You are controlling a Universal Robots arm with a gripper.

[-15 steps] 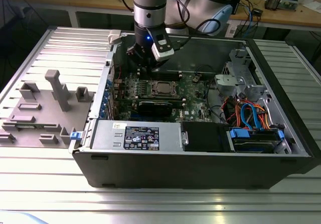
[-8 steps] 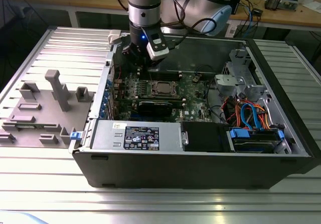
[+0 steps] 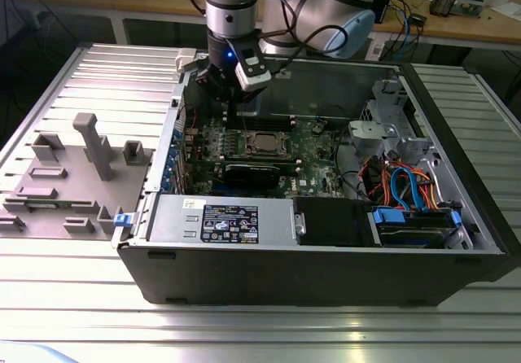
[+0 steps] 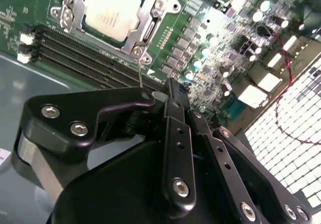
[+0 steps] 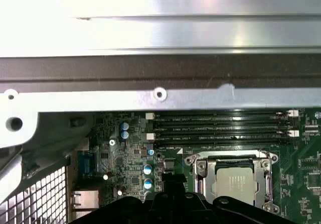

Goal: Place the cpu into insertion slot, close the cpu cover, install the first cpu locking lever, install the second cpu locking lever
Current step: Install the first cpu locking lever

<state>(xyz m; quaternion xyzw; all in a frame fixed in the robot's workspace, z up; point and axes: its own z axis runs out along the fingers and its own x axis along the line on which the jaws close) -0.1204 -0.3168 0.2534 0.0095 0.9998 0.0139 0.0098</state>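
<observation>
cpu (image 4: 111, 13) lies flat in the insertion slot (image 4: 67, 15); cpu cover (image 4: 150, 27) looks down around it, metal top showing through the window. Gripper (image 4: 173, 88) hangs near the socket corner by the memory slots (image 4: 75, 53) — claw shut, empty. Thin wire locking lever (image 4: 140, 71) stands up beside its tip. Probably stiff, springy, slick — catch it near the free end. Chip is light and fragile: edges only.

You lose one side of the cpu cover (image 5: 200, 176) behind the gripper (image 5: 173, 183) in the first wrist view, and the second wrist view's edge cuts off part of the cpu (image 4: 111, 13).
</observation>
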